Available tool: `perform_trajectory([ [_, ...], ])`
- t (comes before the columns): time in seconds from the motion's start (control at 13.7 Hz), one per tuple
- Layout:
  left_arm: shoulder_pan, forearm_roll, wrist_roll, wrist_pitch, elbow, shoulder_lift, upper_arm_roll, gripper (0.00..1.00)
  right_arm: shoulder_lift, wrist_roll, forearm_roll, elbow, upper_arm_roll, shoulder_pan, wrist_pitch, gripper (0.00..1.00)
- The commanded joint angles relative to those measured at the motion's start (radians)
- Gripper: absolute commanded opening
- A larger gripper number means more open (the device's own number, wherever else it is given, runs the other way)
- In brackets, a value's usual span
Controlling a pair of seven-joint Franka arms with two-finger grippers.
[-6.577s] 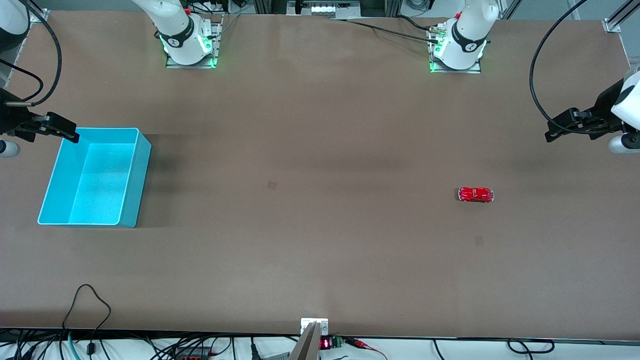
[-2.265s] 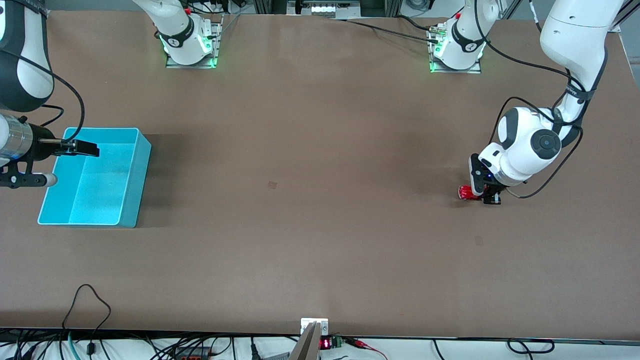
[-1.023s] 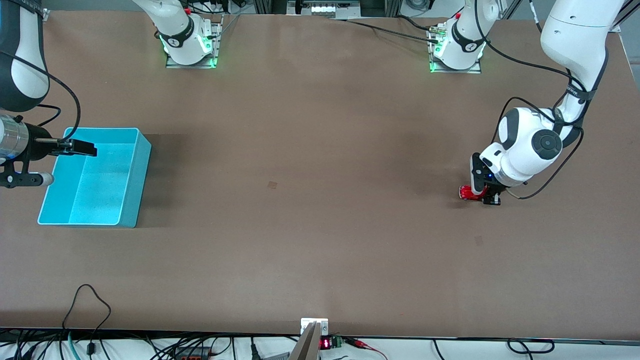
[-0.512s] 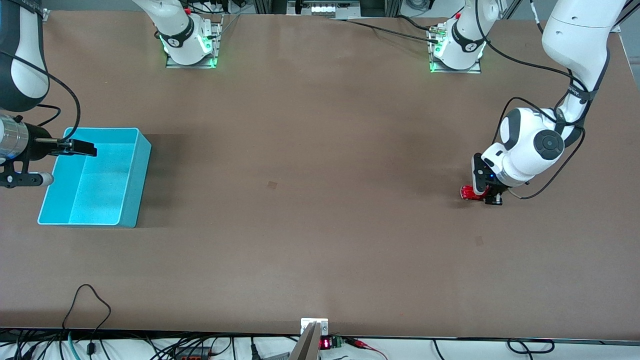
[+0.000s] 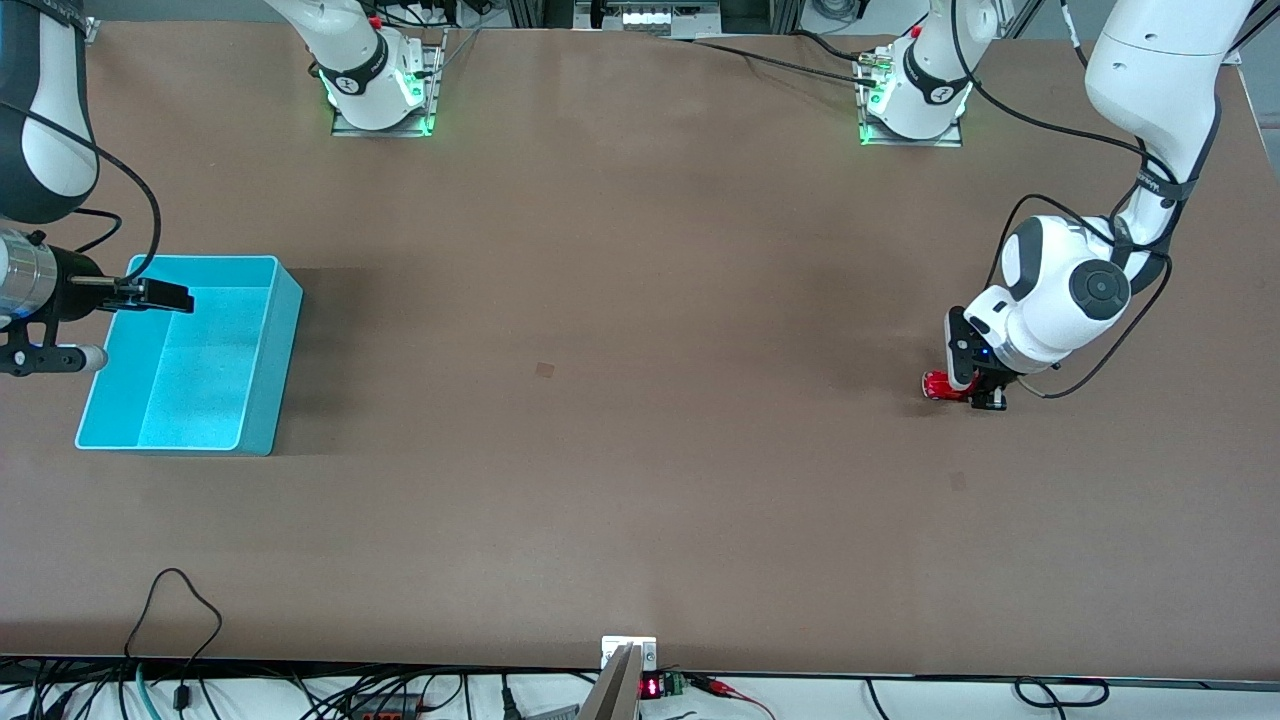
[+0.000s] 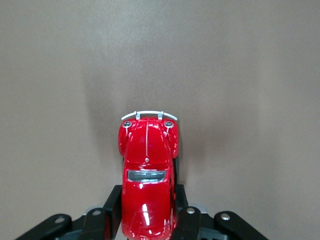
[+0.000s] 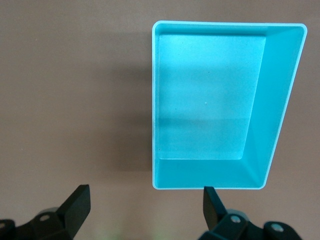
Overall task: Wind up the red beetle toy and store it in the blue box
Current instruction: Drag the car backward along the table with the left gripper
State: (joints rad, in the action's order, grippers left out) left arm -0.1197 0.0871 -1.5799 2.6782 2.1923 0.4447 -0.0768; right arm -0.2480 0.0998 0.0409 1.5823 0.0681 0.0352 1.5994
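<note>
The red beetle toy (image 5: 937,385) sits on the table at the left arm's end. My left gripper (image 5: 975,390) is down on it, shut on its body; in the left wrist view the black fingers (image 6: 111,207) press both sides of the toy (image 6: 147,170), whose bumper points away from the wrist. The blue box (image 5: 262,380) stands empty at the right arm's end. My right gripper (image 5: 160,296) hovers open over the box's end farthest from the front camera; in the right wrist view the box lies ahead of its fingertips (image 7: 80,200) and to the right.
The brown table (image 5: 620,400) lies bare between the toy and the box. Cables (image 5: 170,600) lie at the table's edge nearest the front camera. The two arm bases (image 5: 380,90) stand along the edge farthest from the front camera.
The left arm came down onto the toy and shut on it. Over the last second the toy has shifted slightly toward the left arm's end. The right gripper has come down some way over the box.
</note>
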Motion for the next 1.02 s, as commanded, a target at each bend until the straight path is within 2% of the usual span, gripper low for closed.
perform_trajectory([
  [0.0,-0.038,0.014,-0.028,-0.008,-0.029,0.04,-0.001,0.29,-0.007,0.02,-0.018,-0.019,-0.004,0.008,-0.007,1.0],
  [0.44,-0.135,0.014,-0.132,-0.008,-0.071,0.114,-0.001,0.29,-0.007,0.021,-0.026,-0.018,-0.004,0.008,-0.007,1.0],
  [0.95,-0.3,0.014,-0.399,-0.008,-0.121,0.163,0.008,0.31,-0.007,0.02,-0.027,-0.018,-0.004,0.008,-0.007,1.0],
])
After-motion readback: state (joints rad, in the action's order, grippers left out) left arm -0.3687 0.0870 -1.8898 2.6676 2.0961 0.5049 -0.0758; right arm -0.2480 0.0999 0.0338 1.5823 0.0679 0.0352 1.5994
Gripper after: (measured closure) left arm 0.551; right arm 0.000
